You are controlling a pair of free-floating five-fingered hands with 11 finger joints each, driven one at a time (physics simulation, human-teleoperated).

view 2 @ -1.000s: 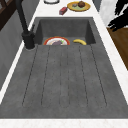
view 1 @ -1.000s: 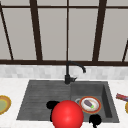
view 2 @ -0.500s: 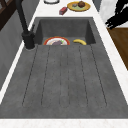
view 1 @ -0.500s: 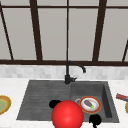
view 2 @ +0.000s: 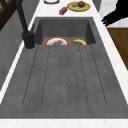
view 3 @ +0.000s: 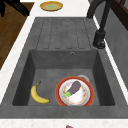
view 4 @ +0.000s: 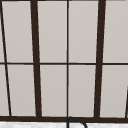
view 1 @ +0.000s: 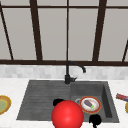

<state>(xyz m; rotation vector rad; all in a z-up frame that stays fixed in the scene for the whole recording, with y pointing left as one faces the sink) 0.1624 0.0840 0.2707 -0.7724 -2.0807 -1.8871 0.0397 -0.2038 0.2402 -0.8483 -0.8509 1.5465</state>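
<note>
red-rimmed plate (view 3: pixel 75 93) carrying an eggplant (view 3: pixel 74 87) lies in the sink basin (view 3: pixel 45 72), a banana (view 3: pixel 37 95) at its 6 o'clock. right hand (view 1: pixel 95 120) hovers at the plate's 6 o'clock, left hand (view 1: pixel 58 102) at 9 o'clock; finger spread cannot be told. no legible writing.

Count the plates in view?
3. A red-rimmed plate with an eggplant in the sink basin beside a banana; a yellow plate on the left counter; a yellow plate with food on the right counter. More may be hidden.
</note>
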